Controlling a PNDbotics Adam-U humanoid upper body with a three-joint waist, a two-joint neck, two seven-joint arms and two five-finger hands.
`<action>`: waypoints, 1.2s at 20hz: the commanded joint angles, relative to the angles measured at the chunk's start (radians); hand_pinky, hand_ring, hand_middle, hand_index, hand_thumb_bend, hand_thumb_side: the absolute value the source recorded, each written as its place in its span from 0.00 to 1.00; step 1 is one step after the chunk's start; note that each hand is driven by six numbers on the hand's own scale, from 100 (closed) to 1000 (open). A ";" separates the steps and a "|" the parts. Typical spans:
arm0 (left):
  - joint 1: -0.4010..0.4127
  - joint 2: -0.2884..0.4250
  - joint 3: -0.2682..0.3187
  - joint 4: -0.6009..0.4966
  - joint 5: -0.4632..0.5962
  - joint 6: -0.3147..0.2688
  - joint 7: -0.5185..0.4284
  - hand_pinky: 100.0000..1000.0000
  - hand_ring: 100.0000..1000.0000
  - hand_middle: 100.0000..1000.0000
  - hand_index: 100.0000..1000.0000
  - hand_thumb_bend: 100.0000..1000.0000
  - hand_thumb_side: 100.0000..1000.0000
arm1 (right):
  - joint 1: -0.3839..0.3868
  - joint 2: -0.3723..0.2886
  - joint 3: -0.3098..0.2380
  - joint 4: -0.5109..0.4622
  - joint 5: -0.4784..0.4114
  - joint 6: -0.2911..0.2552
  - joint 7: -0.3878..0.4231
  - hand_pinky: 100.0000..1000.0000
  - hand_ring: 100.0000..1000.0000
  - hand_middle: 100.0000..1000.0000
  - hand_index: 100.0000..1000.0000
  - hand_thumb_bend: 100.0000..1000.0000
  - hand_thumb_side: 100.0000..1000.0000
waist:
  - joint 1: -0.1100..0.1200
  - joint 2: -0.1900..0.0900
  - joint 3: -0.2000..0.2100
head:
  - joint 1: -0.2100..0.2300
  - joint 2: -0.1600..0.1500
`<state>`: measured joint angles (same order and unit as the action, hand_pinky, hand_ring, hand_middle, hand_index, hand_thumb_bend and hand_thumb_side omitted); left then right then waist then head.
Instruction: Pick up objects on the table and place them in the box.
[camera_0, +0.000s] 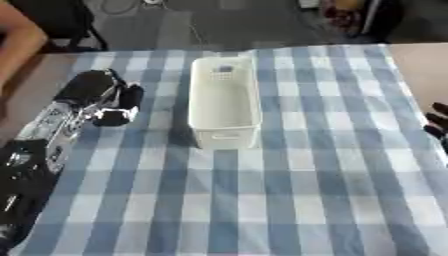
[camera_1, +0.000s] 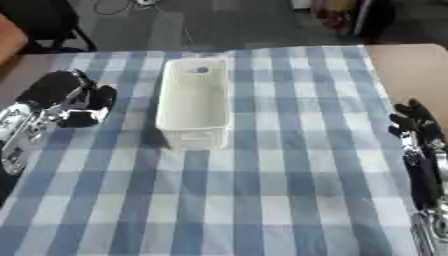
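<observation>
A white plastic box (camera_0: 224, 131) stands lengthwise in the middle of the blue and white checked cloth. A small blue-grey patch of cloth shows through the handle hole in its far wall. My left hand (camera_0: 116, 106) hangs just left of the box, about level with its middle and apart from its wall. Its fingers are relaxed and point down, and nothing shows in them. My right hand (camera_1: 413, 121) rests open at the right edge of the table with its fingers up. I see no loose object on the cloth.
The table's bare wooden top (camera_1: 411, 65) shows past the cloth on the right. A dark chair (camera_0: 52, 20) stands beyond the far left corner. Cables and a red thing (camera_1: 337, 15) lie on the floor behind the table.
</observation>
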<state>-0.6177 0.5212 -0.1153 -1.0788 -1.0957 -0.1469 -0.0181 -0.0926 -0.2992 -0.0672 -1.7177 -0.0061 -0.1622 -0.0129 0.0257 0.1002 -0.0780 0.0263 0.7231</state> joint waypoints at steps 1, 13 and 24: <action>-0.012 0.016 0.009 -0.025 0.003 0.001 -0.001 0.61 0.24 0.24 0.23 0.00 0.29 | -0.009 -0.012 -0.006 -0.013 -0.001 0.001 0.000 0.85 0.86 0.85 0.97 0.00 0.68 | -0.001 -0.011 0.001 | 0.000 -0.015; 0.018 -0.019 0.047 -0.001 0.599 0.115 0.038 0.57 0.18 0.24 0.14 0.00 0.36 | -0.009 -0.011 -0.008 -0.013 -0.001 0.001 -0.003 0.85 0.86 0.85 0.97 0.00 0.68 | -0.003 -0.010 0.005 | -0.003 -0.020; 0.008 -0.020 0.035 -0.010 0.621 0.131 0.034 0.58 0.18 0.24 0.14 0.00 0.36 | -0.008 -0.012 -0.008 -0.013 -0.001 0.001 -0.003 0.85 0.86 0.85 0.97 0.00 0.68 | -0.003 -0.011 0.005 | -0.004 -0.020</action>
<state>-0.5910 0.4788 -0.0804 -1.0664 -0.4792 -0.0180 0.0151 -0.0926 -0.2992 -0.0675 -1.7177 -0.0061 -0.1623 -0.0136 0.0233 0.1014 -0.0729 0.0263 0.7145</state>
